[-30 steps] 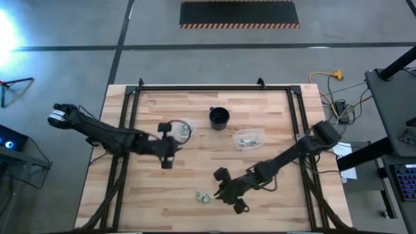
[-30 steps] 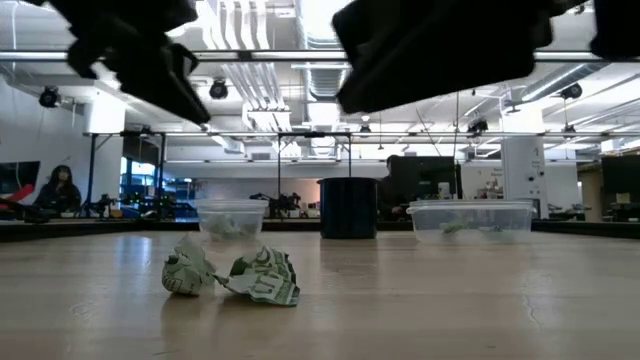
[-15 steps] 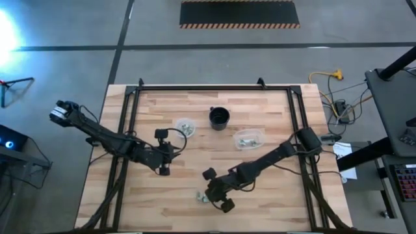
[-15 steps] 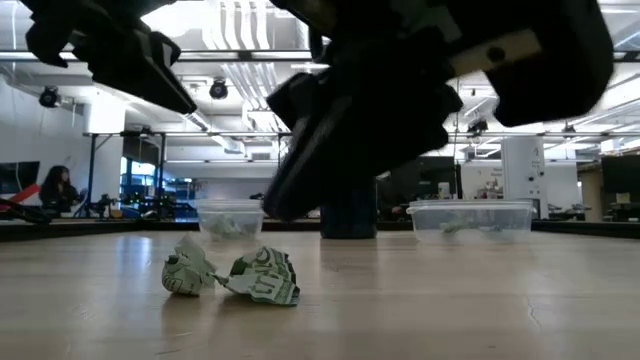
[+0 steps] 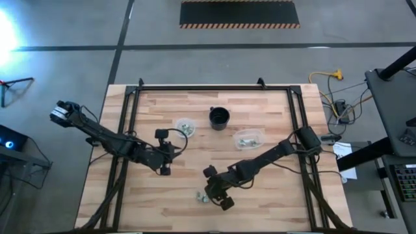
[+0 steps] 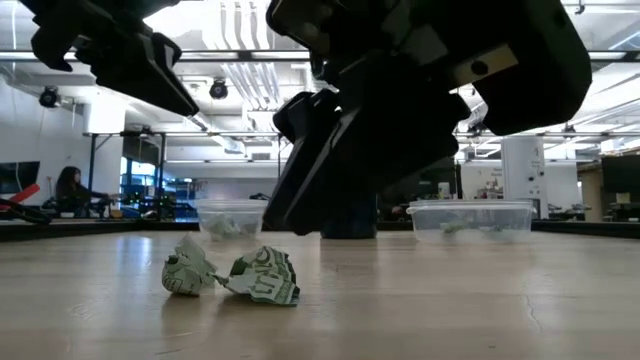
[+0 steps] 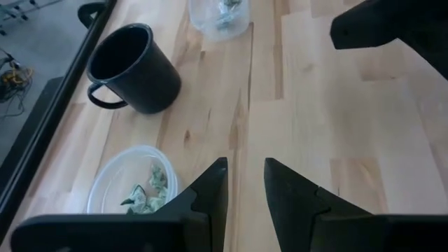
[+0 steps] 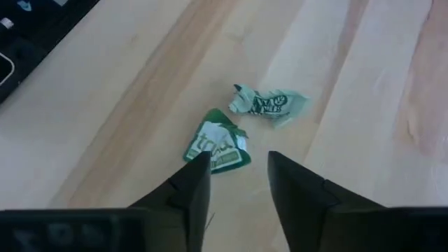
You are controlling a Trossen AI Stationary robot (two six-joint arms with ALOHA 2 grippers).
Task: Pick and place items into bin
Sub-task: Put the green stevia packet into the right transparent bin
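Two crumpled green-and-white wrappers lie side by side on the wooden table near its front edge; they also show in the low view and the high view. My right gripper is open just above and to the right of them, its fingers slanting down toward the nearer wrapper without touching it. My left gripper is open and empty over the table's left middle, pointing toward the clear round cup.
A clear round cup holding wrappers, a black mug and a clear tub holding wrappers stand in a row at mid-table. A person sits far back in the room.
My right gripper has gone toward the table's left edge and come down a little, ending close over the two wrappers. My left gripper has drawn back from the clear round cup toward the table's near edge. The wrappers have not moved.
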